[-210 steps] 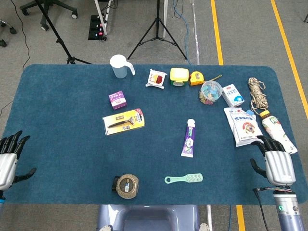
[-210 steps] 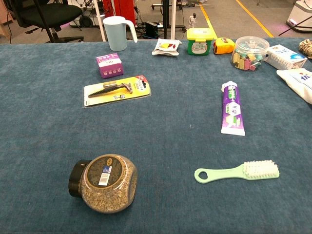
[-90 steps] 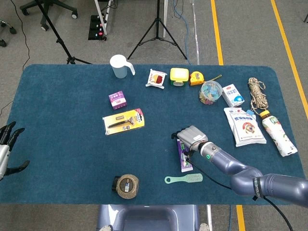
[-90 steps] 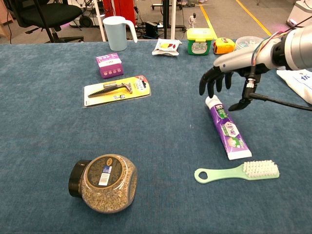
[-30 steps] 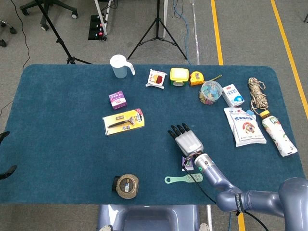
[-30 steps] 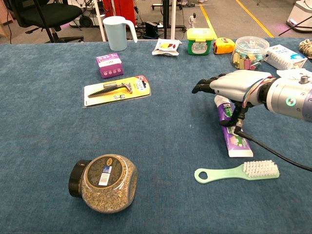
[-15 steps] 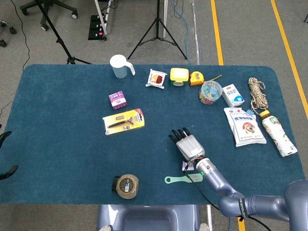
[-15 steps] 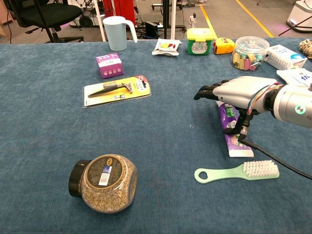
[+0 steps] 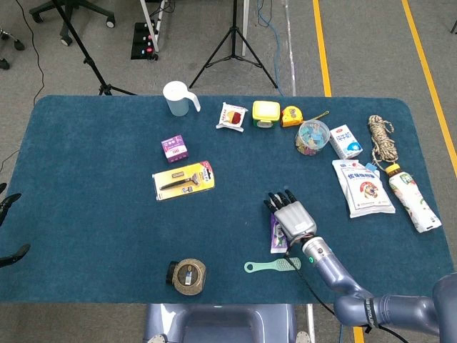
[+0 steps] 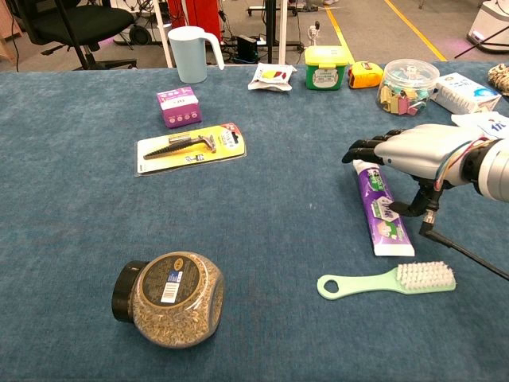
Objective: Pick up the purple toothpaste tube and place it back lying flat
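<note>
The purple toothpaste tube [image 10: 380,208] lies flat on the blue cloth, white cap pointing away from me. In the head view only its left side and near end show beside my right hand [image 9: 294,218]. That hand [image 10: 413,155] hovers just right of and above the tube, fingers stretched out flat and thumb hanging down close to the tube's right side; it holds nothing. Only three dark fingertips of my left hand [image 9: 8,199] show at the far left table edge, spread apart and empty.
A green brush [image 10: 387,280] lies just in front of the tube. A seed jar [image 10: 169,298] lies front left. A razor pack [image 10: 191,146], purple box [image 10: 178,106] and mug [image 10: 189,52] sit left; a clip tub [image 10: 407,86] and white pouch [image 9: 360,187] sit right.
My right hand has come in from the right, over the tube, which still shows along most of its length in the chest view. The tube has shifted nearer to me and turned slightly. The left hand has moved up and left, mostly out of view.
</note>
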Motion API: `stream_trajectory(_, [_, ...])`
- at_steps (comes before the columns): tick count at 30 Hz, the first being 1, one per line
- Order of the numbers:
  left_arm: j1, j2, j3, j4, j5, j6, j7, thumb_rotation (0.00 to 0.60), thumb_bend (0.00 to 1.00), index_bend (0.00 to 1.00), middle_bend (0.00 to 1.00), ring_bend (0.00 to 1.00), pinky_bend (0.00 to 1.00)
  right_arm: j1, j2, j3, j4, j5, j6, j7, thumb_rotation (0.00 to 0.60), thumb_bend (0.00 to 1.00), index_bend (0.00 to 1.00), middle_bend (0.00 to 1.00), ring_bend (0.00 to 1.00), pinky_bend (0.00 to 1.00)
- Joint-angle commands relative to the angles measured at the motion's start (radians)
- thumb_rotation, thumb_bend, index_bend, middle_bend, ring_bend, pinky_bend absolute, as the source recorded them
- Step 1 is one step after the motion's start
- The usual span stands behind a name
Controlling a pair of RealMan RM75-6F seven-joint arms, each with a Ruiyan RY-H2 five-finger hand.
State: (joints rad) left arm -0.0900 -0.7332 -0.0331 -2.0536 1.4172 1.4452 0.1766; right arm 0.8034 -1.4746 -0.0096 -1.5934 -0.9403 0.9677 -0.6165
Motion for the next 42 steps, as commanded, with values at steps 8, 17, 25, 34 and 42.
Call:
stream_trajectory(8, [0.0, 0.004, 0.001, 0.009, 0.004, -0.004, -0.014, 0.6, 0.18, 0.1, 0.01, 0.01, 0.0, 0.02, -0.018, 0.031, -0.064, 0.027, -0.008, -0.043, 0.6, 0.3, 0.0, 0.0, 0.0, 0.0])
stream_trajectory(17, [0.009, 0.01, 0.008, 0.029, 0.007, -0.003, -0.042, 0.6, 0.18, 0.1, 0.01, 0.01, 0.0, 0.042, -0.075, 0.032, -0.04, 0.091, 0.018, -0.139, 0.6, 0.3, 0.0, 0.0, 0.0, 0.0])
stream_trajectory(25, [0.013, 0.01, 0.01, 0.033, 0.013, 0.002, -0.05, 0.6, 0.18, 0.1, 0.01, 0.0, 0.0, 0.031, -0.056, 0.005, -0.042, 0.075, 0.055, -0.186, 0.6, 0.3, 0.0, 0.0, 0.0, 0.0])
stream_trajectory(34, [0.017, 0.009, 0.011, 0.029, 0.02, 0.008, -0.048, 0.6, 0.18, 0.1, 0.01, 0.0, 0.0, 0.004, -0.009, -0.021, -0.017, 0.062, 0.087, -0.212, 0.6, 0.3, 0.0, 0.0, 0.0, 0.0])
stream_trajectory(42, [0.014, 0.006, 0.008, 0.03, 0.015, 0.005, -0.045, 0.6, 0.18, 0.1, 0.01, 0.0, 0.0, -0.023, -0.001, -0.029, 0.077, 0.034, 0.093, -0.199, 0.6, 0.3, 0.0, 0.0, 0.0, 0.0])
